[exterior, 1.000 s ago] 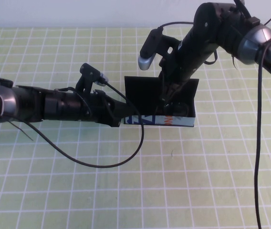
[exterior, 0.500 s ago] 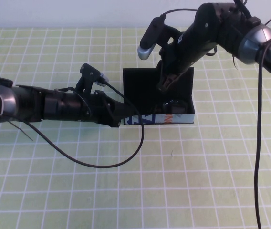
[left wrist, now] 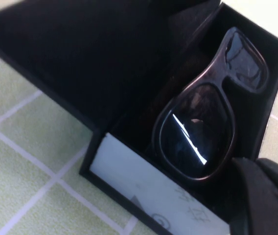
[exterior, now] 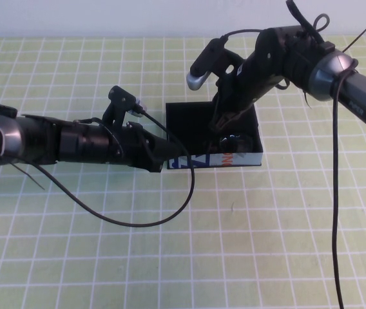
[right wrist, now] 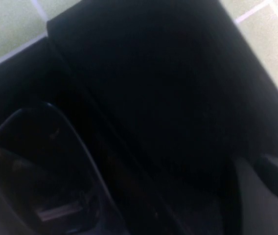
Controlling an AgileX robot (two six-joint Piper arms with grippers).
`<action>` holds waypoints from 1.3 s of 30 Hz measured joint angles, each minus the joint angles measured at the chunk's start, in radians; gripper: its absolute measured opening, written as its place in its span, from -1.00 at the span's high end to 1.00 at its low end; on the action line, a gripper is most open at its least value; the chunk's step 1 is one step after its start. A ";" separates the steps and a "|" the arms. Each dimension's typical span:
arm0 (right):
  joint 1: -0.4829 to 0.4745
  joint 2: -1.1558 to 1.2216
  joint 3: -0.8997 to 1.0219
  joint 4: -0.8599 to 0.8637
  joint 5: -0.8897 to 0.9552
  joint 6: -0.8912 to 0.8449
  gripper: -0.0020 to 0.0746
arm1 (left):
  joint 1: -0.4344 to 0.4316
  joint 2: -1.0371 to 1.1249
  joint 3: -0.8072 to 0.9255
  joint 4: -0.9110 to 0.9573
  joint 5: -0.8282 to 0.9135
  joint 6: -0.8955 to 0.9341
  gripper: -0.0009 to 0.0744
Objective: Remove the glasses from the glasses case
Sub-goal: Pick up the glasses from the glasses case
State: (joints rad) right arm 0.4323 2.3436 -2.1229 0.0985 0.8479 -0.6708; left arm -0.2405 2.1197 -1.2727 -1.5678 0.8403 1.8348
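Glasses case (exterior: 234, 159) open on the green-gridded bench (exterior: 170, 257), lid upright at its far side. Glasses (left wrist: 205, 117) lying inside, dark lenses up, against the white printed front wall. Left gripper (exterior: 167, 153) at the case's left end, touching its front corner; fingers' state cannot be told. Right gripper (exterior: 223, 122) reaching down over the case's interior, just above the glasses; fingers likewise cannot be told

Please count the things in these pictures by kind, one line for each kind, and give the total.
Glasses cases: 1, the open glasses case
Glasses: 1, the glasses lying inside it
Grippers: 2, the left gripper at the case's left end, the right gripper above the case's inside
Total: 4
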 joint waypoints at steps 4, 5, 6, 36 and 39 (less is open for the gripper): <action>-0.002 0.011 -0.002 0.000 0.000 0.004 0.89 | 0.000 0.000 0.000 0.000 0.000 0.000 0.99; -0.002 0.013 -0.002 0.000 0.000 0.006 0.90 | 0.000 0.000 0.000 0.000 0.000 0.000 0.99; -0.002 0.015 -0.002 0.000 0.000 0.006 0.90 | 0.000 0.000 0.000 0.000 0.000 0.000 0.99; -0.018 -0.044 -0.090 0.159 0.381 -0.440 0.76 | 0.000 -0.001 0.000 0.008 0.003 0.000 0.99; -0.022 -0.044 -0.090 0.179 0.381 -0.469 0.73 | 0.000 -0.001 0.000 0.008 0.003 0.000 0.99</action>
State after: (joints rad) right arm 0.4100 2.2997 -2.2127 0.2772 1.2293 -1.1394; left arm -0.2405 2.1191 -1.2727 -1.5601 0.8438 1.8348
